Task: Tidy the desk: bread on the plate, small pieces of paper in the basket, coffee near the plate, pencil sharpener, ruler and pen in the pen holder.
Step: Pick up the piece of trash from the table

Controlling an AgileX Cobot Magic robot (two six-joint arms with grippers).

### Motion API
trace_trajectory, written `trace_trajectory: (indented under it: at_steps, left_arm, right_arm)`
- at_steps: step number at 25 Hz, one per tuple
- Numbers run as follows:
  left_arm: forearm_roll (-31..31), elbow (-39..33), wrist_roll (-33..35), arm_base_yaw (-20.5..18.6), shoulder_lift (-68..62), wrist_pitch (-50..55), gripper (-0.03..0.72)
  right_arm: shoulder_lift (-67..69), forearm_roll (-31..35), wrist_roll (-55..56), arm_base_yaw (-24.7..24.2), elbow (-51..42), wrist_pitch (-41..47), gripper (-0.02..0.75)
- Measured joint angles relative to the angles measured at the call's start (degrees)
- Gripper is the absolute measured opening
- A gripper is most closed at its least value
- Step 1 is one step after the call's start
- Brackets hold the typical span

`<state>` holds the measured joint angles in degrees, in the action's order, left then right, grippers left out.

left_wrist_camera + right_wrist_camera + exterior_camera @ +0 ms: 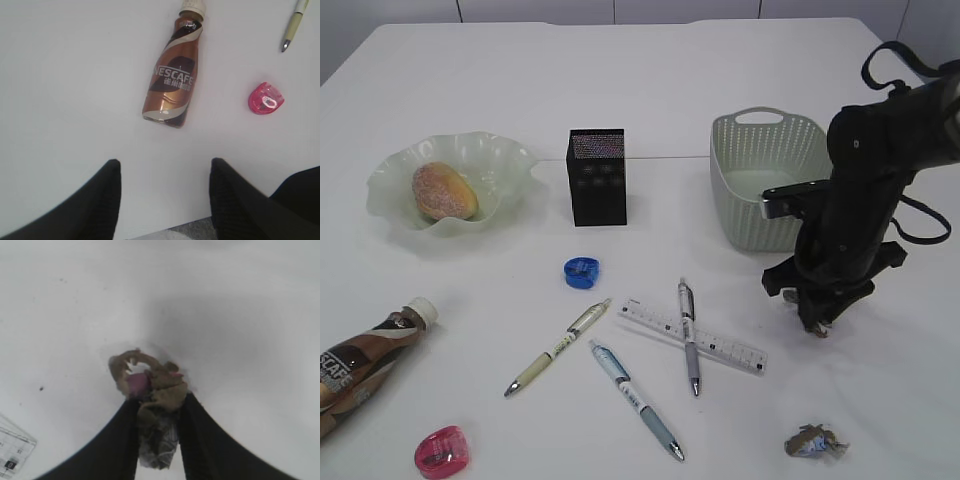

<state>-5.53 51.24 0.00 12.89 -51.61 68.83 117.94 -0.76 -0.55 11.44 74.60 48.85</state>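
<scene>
Right gripper [157, 412] pinched narrow on a crumpled paper scrap [150, 385]. Left gripper [165, 195] gaping wide, empty, above the table [60, 100], near coffee bottle [172, 75].

The right wrist view is blurred; the crumpled paper [150, 390] between the right gripper [157, 425] fingers shows no readable detail. Left of that gripper, the ruler [12, 450] is cut off by the frame edge.

White table [620, 80] — smooth matte top, faint crease line running across its middle, pale panelled wall [520, 8] behind
</scene>
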Motion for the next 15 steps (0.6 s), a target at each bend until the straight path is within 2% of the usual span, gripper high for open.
trace_trajectory:
  at_steps: [10, 12, 15]
  left_arm:
    - [0.0, 0.0, 0.0, 0.0, 0.0, -1.12, 0.416]
    - [0.0, 0.0, 0.0, 0.0, 0.0, -1.12, 0.437]
    - [0.0, 0.0, 0.0, 0.0, 0.0, -1.22, 0.421]
  right_arm:
    - [-10.29, 0.34, 0.55, 0.0, 0.0, 1.28, 0.194]
    - [-13.27, 0.34, 0.55, 0.0, 0.0, -0.09, 0.194]
    - [-16.18, 0.34, 0.55, 0.0, 0.93, -3.46, 0.194]
